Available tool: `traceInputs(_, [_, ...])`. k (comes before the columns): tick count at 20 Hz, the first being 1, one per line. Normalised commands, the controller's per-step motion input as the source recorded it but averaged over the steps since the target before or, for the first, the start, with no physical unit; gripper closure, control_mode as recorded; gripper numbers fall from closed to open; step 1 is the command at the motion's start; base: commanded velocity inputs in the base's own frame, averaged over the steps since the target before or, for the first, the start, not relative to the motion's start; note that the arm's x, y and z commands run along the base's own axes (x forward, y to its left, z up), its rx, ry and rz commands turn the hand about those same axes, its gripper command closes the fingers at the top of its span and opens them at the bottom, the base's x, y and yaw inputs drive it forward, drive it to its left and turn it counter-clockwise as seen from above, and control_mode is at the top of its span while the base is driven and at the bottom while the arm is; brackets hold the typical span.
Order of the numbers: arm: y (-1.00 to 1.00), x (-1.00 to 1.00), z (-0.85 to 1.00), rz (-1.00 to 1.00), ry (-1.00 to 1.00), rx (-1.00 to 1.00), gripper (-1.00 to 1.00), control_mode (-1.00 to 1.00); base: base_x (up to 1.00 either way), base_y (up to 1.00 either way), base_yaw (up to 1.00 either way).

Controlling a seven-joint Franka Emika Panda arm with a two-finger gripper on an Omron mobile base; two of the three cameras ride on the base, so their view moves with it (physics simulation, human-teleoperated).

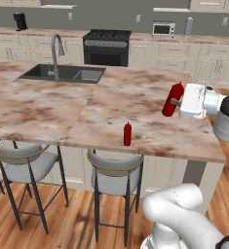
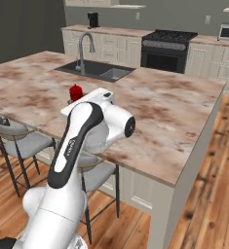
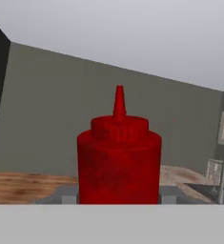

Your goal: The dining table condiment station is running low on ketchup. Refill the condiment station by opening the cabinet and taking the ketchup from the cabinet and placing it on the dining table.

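So the gripper (image 1: 175,102) is clamping the ketchup (image 1: 172,99) right between its fingers, and the bottle is sitting tilted out in front of the white hand, hanging over the right part of the dining table (image 1: 47,109) without touching the stone top. In the hand view the ketchup (image 3: 118,159) is standing dead centre and very close, nozzle pointing up (the fingers themselves are mostly hiding behind it). From the right base view just the red top (image 2: 76,92) is poking out past the arm. A second red bottle (image 1: 127,134) is standing upright near the table's front edge, well apart from the held one, with the sink (image 1: 62,74) and faucet (image 1: 56,51) sitting far left.
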Motion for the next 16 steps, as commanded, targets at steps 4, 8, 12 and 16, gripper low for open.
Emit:
traceInputs(4, [-0.07, 0.41, -0.77, 0.31, 0.00, 0.00, 1.00, -1.00, 0.00, 0.00, 0.00])
traceInputs(8, [-0.23, 0.14, -0.40, 0.11, 0.00, 0.00, 1.00, -1.00, 0.00, 0.00, 0.00])
traceInputs(12, [-0.05, 0.34, -0.49, 0.03, 0.00, -0.05, 1.00, -1.00, 0.00, 0.00, 0.00])
traceInputs(16, [0.00, 0.40, -0.59, 0.00, 0.00, -0.11, 1.00, -1.00, 0.00, 0.00, 0.00])
